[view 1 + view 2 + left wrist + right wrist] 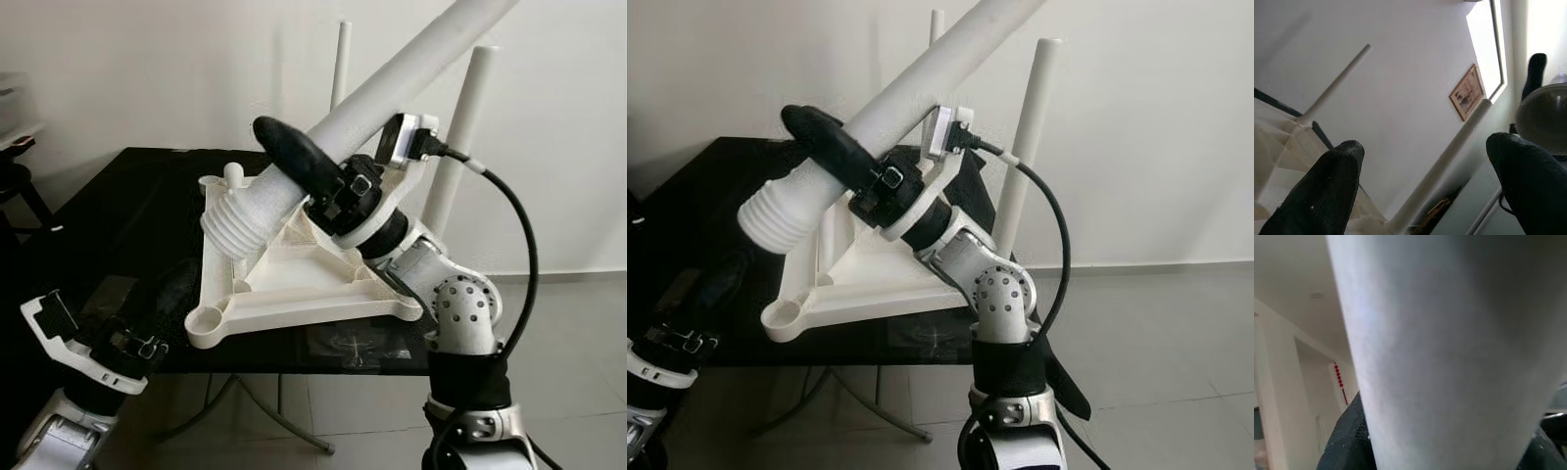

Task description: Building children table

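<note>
The right gripper (pixel 294 162) clamps a long white plastic table leg with a ribbed threaded end (pixel 382 88), tilted above the upturned white plastic tabletop (pixel 294 284) on the black cloth-covered table (pixel 127 215). Left of it, near the table's front edge, the left gripper (pixel 167 294) hangs with fingers spread, holding nothing.

Head views are getting soft, even daylight; the white wall (pixel 147 69) is reading flat and a bit grey, no hard shadows. The black table (pixel 118 215) is crushing to near-black on the robot's left, with faint glare near its front edge. The white leg (pixel 911 108) is staying sharp enough, slight softness at frame edges. Left wrist view: a window (pixel 1488 44) is blowing out, and the fingers (pixel 1327 196) are sitting dark and defocused (too close). Right wrist view: the leg (pixel 1449 357) is looking blurred and shaded.
</note>
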Robot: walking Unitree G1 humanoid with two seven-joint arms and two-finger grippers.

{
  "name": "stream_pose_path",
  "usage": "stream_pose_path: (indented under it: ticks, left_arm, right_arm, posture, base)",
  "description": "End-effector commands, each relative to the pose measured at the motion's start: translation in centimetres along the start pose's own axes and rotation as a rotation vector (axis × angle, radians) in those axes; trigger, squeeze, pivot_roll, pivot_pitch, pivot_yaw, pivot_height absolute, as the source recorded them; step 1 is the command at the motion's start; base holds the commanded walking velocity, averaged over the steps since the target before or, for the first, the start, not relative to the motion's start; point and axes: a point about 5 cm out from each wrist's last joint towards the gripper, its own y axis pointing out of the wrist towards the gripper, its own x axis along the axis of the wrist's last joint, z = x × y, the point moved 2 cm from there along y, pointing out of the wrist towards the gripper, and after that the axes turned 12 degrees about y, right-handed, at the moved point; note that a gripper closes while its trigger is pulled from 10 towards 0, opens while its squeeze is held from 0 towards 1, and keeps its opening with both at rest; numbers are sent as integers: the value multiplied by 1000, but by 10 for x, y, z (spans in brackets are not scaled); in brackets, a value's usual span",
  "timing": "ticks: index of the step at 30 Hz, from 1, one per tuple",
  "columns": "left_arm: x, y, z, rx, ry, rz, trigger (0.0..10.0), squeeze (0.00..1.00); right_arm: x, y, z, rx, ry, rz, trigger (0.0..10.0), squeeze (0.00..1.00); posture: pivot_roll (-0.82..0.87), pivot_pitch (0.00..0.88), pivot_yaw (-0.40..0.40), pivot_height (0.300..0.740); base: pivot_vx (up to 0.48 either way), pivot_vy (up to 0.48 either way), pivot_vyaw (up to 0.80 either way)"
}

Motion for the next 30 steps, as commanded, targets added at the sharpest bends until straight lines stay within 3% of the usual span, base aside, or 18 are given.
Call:
stream_pose_path:
  ticks: [1,4,6,7,8,13,14,15,16,17,19,23,25,27,29,30]
  left_arm:
    - [3,-5,7,30,24,6,10000,1000]
    - [4,-6,9,39,30,7,10000,1000]
    - [7,-12,24,120,116,47,10000,1000]
    - [7,-12,24,120,116,47,10000,1000]
    - [11,-13,39,215,219,87,10000,1000]
    - [20,-11,55,340,338,102,10000,1000]
    - [27,-10,63,411,400,100,10000,0]
    - [32,-8,68,467,475,102,10000,0]
    - [36,-8,70,501,523,102,10000,0]
    - [38,-3,69,519,585,110,10000,0]
    - [38,2,66,528,643,116,10000,0]
    - [34,8,62,526,679,138,10000,0]
    - [19,21,49,484,774,206,10000,0]
    - [19,21,49,484,774,206,10000,0]
    - [-1,31,36,430,805,245,10000,0]
    - [-1,31,36,430,805,245,10000,0]
  right_arm:
    - [6,2,2,3,-29,-13,0,0]
    - [7,2,2,2,-31,-15,0,0]
    - [9,2,0,-19,-68,-15,0,0]
    - [9,2,0,-19,-68,-15,0,0]
    - [5,-2,-8,-82,-141,22,0,0]
    - [-5,-10,-19,-159,-239,95,0,0]
    - [-11,-14,-24,-192,-263,120,0,0]
    - [-16,-18,-28,-222,-284,145,3961,0]
    - [-19,-20,-31,-241,-297,161,3961,0]
    - [-25,-25,-36,-273,-346,205,10000,0]
    - [-31,-31,-40,-301,-402,254,10000,0]
    - [-39,-39,-47,-357,-442,308,10000,0]
    - [-50,-57,-60,-466,-494,383,10000,0]
    - [-50,-57,-60,-466,-494,383,10000,0]
    - [-56,-77,-67,-548,-532,423,10000,0]
    - [-56,-77,-67,-548,-532,423,10000,0]
  posture:
    - [-11,0,-74,740]
    - [-11,0,-74,740]
    - [-10,0,-70,740]
    - [-10,0,-70,740]
    - [-2,0,-72,740]
    - [1,0,-74,740]
    - [4,0,-76,740]
    - [4,0,-76,740]
    - [4,0,-76,740]
    - [2,0,-78,740]
    - [2,0,-78,740]
    - [-4,0,-78,740]
    - [-4,0,-80,740]
    - [-4,0,-80,740]
    - [-9,0,-74,740]
    - [-9,0,-74,740]
  base:
    - [0,0,0]
    - [0,0,0]
    - [0,0,0]
    - [0,0,0]
    - [0,0,0]
    - [0,0,0]
    - [0,0,0]
    - [0,0,0]
    - [0,0,0]
    - [0,0,0]
    - [0,0,0]
    - [0,0,0]
    - [0,480,0]
    - [0,480,0]
    - [0,480,0]
    - [0,480,0]
